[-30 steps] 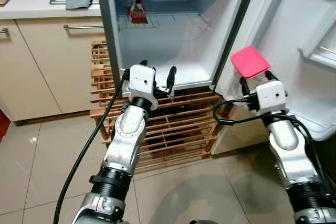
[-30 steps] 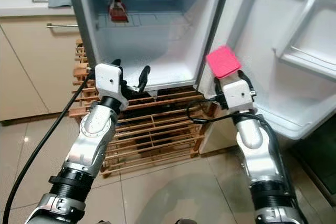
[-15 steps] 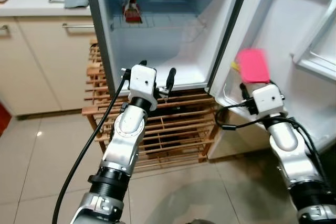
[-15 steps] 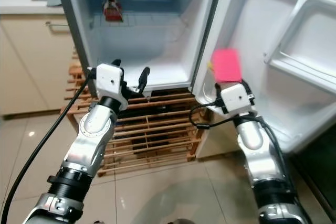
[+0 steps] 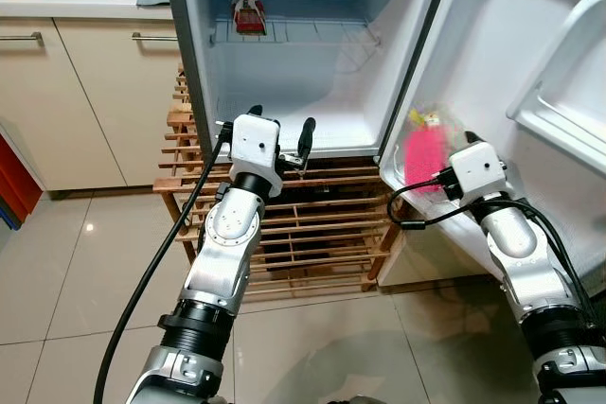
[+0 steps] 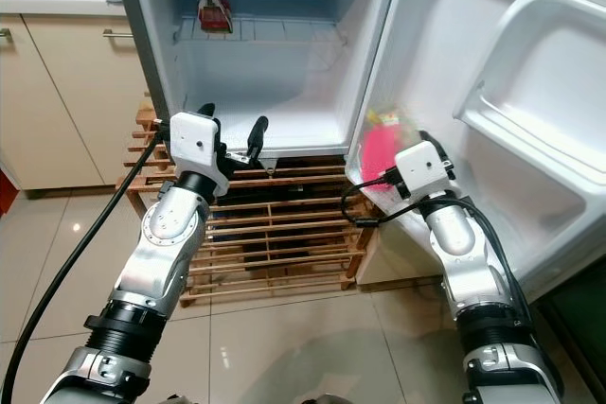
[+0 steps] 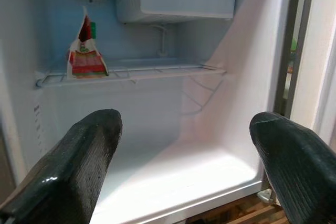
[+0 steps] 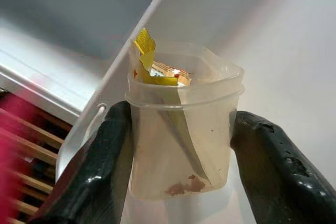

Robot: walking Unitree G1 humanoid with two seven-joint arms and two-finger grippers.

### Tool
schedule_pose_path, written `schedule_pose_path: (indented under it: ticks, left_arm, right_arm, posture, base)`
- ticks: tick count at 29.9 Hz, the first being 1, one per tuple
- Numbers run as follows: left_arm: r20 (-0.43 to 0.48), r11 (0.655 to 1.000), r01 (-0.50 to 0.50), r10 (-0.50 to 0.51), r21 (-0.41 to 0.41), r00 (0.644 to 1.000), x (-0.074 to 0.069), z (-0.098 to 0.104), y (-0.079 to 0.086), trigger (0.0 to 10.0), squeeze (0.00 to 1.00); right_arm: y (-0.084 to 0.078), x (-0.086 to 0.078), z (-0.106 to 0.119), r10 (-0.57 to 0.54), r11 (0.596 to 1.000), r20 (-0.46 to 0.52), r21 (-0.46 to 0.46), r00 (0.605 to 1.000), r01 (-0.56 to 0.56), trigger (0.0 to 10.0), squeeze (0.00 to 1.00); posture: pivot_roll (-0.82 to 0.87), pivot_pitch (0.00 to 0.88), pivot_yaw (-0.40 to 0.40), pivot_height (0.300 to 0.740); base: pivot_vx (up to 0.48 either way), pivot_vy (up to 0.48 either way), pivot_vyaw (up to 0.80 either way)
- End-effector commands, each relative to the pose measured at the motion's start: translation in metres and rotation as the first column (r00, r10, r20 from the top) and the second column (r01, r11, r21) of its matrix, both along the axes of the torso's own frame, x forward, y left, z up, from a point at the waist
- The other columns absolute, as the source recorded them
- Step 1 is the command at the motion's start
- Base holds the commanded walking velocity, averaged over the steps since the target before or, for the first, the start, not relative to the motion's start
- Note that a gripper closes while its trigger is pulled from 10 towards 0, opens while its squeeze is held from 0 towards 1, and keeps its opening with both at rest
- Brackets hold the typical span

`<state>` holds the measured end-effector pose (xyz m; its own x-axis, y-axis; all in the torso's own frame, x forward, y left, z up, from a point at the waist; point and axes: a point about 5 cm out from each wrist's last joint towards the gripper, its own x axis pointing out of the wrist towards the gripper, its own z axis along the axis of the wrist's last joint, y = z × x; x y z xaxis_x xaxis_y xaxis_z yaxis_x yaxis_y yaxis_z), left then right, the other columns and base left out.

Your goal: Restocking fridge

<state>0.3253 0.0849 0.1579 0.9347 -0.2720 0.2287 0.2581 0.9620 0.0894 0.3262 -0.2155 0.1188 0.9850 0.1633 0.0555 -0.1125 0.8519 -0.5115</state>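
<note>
Since a second ago we have swung our right gripper (image 8: 181,129) downward, and the pink lid (image 5: 421,160) that stood flat above the wrist now hangs off to one side of the tub, blurred.

Starting on our left: the left gripper (image 5: 281,131) hovers just in front of the fridge's (image 5: 284,73) lower front edge, fingers spread wide and holding nothing. Straight ahead of it lies the bare white fridge floor, and above and beyond that the wire shelf (image 7: 131,70), where a small red and white carton (image 7: 86,45) stands upright at the far end.

Across on our right, the black fingers (image 8: 107,156) are closed on either side of a clear plastic tub (image 8: 181,124), its long axis upright across the fingers, mouth facing up, with yellow packets (image 8: 152,66) poking out. The open door (image 5: 530,63) and its moulded pockets lie just beyond and to the right of this gripper, nearer than the shelf.

We judge the right arm makes the placement, and the tub's tilt matters most.
</note>
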Motion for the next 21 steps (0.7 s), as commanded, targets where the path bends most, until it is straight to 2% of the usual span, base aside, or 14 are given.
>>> schedule_pose_path:
  ticks: [1, 8, 17, 21]
  left_arm:
    - [0.014, 1.000, 0.007, -0.007, -0.001, 1.000, 0.001, 0.006, -0.003, 10.0, 0.00]
    - [0.007, 1.000, 0.009, -0.009, 0.004, 1.000, 0.000, 0.004, -0.002, 10.0, 0.00]
    - [0.003, 1.000, 0.006, -0.006, 0.008, 1.000, 0.001, 0.004, 0.000, 10.0, 0.00]
    - [0.000, 1.000, 0.004, -0.004, 0.009, 1.000, 0.002, 0.003, 0.000, 10.0, 0.00]
  right_arm:
    - [0.003, 0.005, 0.005, 0.020, 1.000, 0.009, 0.003, 1.000, -0.020, 0.0, 0.00]
    - [0.004, 0.002, -0.004, -0.004, 0.997, -0.025, 0.083, 1.000, 0.006, 0.0, 0.00]
    - [0.004, 0.002, -0.014, -0.023, 0.998, -0.048, 0.056, 0.999, 0.025, 0.0, 0.00]
    - [0.008, 0.003, -0.028, -0.053, 0.996, -0.117, 0.065, 0.992, 0.061, 0.0, 0.00]
  posture:
    - [-0.05, 0.000, -0.063, 0.740]
    - [-0.05, 0.000, -0.058, 0.740]
    - [-0.05, 0.000, -0.058, 0.740]
    - [-0.04, 0.000, -0.058, 0.740]
  base:
    - [0.000, 0.000, 0.00]
    - [0.000, 0.000, 0.00]
    - [0.000, 0.000, 0.00]
    - [0.000, 0.000, 0.00]
